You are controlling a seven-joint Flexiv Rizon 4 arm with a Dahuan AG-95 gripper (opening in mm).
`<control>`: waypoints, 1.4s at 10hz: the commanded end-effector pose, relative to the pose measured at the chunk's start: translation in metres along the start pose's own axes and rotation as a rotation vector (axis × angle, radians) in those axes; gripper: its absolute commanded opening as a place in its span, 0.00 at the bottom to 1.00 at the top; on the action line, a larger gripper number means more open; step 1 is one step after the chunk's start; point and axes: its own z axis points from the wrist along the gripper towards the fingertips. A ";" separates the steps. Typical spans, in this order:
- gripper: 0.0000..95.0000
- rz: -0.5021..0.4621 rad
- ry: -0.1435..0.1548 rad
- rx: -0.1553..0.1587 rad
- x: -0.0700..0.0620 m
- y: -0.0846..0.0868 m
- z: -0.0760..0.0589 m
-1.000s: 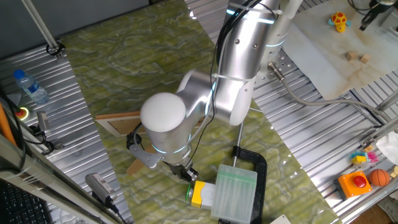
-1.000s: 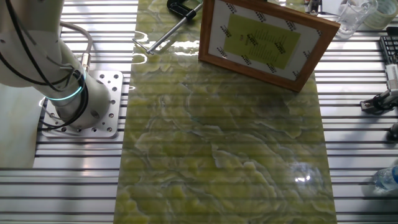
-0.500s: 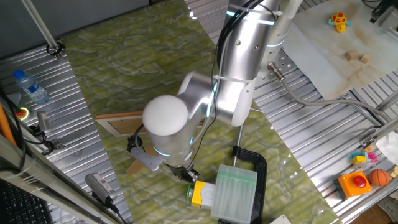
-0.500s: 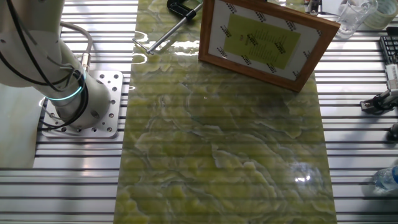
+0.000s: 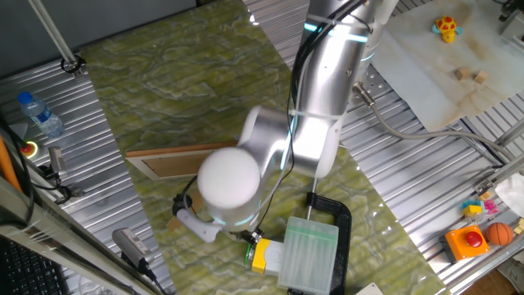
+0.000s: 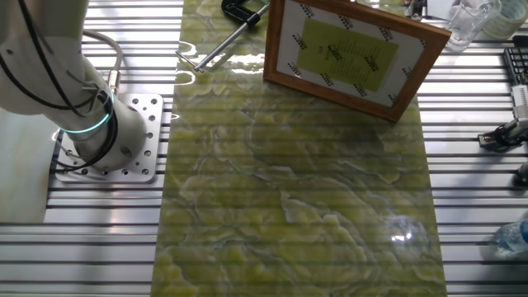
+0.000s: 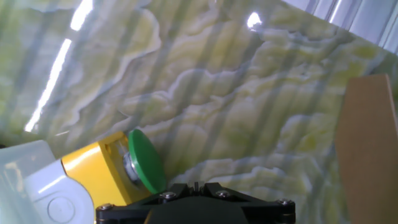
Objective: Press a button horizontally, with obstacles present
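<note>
In the hand view the button sits low and left, its green cap side-on and facing right along the mat, yellow body running back left into the pale block; the gripper lies just right of the cap and slightly below, so the push likely goes leftward along that axis. The jaws are closed. Further right stands the frame, well apart from the cap, leaving a clear lane between.
</note>
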 end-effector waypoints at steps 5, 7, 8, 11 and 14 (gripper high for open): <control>0.00 0.017 -0.025 0.009 0.002 -0.005 -0.002; 0.00 0.020 -0.029 0.003 0.002 -0.004 -0.004; 0.00 0.015 -0.023 0.003 0.002 -0.004 -0.004; 0.00 -0.010 -0.016 -0.001 0.002 -0.004 -0.004; 0.00 -0.019 0.022 0.006 0.002 -0.004 -0.004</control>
